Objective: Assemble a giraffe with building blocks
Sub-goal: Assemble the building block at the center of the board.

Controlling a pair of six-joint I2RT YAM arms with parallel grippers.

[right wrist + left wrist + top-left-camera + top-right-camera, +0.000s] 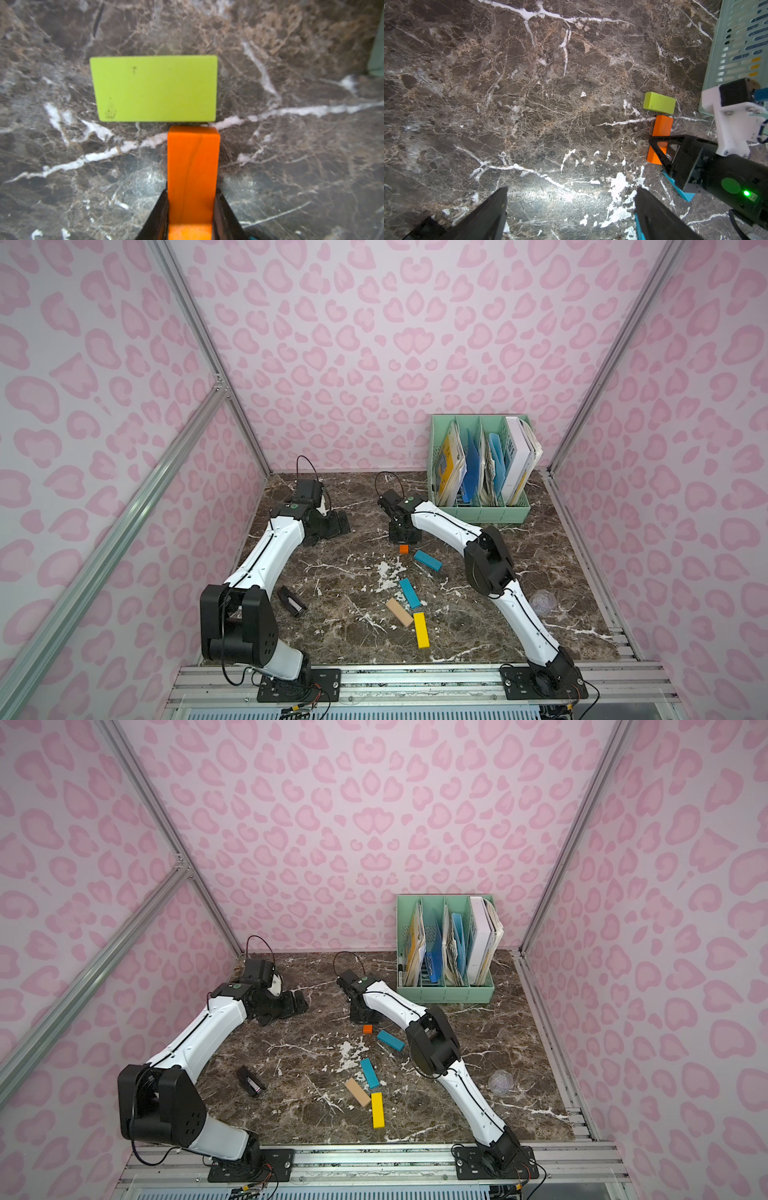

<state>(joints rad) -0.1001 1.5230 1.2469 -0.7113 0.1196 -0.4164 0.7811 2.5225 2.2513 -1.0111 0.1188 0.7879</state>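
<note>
Dark brown marbled surface [332, 626], pink spotted walls all round. Right hand [192, 207] clamped tight on the orange block [193, 166], one finger on each long side, the block flat and sticking out ahead of the fingertips. Lime green block [154, 88] lies crosswise just beyond the orange block's free end; thin gap or contact, cannot tell. Left hand [571, 189] spread wide, nothing between its fingers, well apart from the right hand on that hand's left. Behind the right hand, toward its arm base: teal block [428, 560] just beside it, then second teal block [410, 593], tan block [399, 612] and yellow block [421, 630] clustered close together. Mint file rack [482, 512] stands near the right hand's right side
</note>
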